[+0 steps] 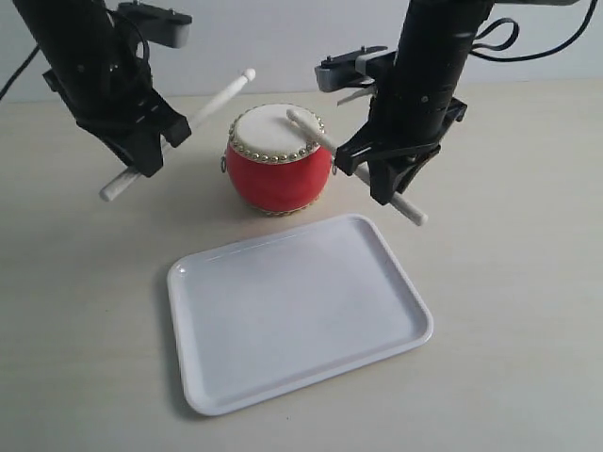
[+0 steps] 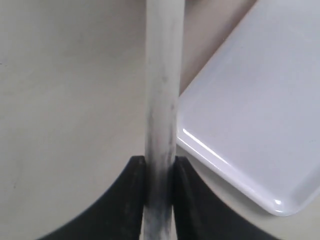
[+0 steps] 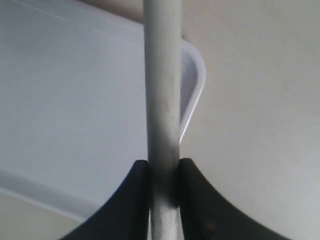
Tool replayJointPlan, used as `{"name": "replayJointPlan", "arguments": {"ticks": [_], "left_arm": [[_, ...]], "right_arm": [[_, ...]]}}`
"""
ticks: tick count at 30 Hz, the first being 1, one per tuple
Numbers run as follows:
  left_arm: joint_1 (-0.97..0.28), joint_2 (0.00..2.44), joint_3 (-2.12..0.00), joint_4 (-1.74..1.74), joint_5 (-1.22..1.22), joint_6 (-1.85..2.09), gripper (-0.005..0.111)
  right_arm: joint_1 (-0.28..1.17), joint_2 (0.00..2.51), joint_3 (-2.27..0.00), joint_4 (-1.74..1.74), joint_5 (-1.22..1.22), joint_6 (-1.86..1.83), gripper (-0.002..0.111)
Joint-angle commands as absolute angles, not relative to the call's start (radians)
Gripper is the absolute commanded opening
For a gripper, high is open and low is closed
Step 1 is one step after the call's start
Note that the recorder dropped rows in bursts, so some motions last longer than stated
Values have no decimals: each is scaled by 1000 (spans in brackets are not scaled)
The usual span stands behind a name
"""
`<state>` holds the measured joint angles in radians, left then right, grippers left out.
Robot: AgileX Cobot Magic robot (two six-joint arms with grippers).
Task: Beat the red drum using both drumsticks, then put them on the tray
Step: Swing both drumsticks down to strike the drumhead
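The red drum (image 1: 278, 160) stands on the table behind the white tray (image 1: 292, 311). My left gripper (image 1: 141, 151) is shut on a pale drumstick (image 1: 212, 102) held left of the drum, its rounded tip raised above and behind the drum's left side. My right gripper (image 1: 382, 174) is shut on the other drumstick (image 1: 311, 130), whose tip rests on or just over the cream skin. In the left wrist view the stick (image 2: 162, 85) runs between the black fingers (image 2: 127, 200), with the tray (image 2: 250, 115) beside it. The right wrist view shows its stick (image 3: 162, 90) clamped likewise over the tray (image 3: 75, 100).
The pale tabletop (image 1: 528, 282) spreads around the drum and tray. Both black arms hang down from above on either side of the drum. A white wall stands behind the table.
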<state>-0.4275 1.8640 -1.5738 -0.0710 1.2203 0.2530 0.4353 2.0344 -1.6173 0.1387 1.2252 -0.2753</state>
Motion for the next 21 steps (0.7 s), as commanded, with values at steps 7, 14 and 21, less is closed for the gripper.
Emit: {"name": "replayJointPlan", "arguments": {"ticks": [7, 14, 21], "left_arm": [[-431, 1775, -1585, -67, 1221, 247, 0], [-431, 1780, -1585, -84, 1221, 225, 0], [-431, 1868, -1581, -143, 1221, 227, 0]], "right_arm": [[436, 1977, -1622, 113, 1221, -260, 0], [436, 1897, -1622, 113, 1221, -259, 0], [436, 1775, -1622, 113, 1221, -260, 0]]}}
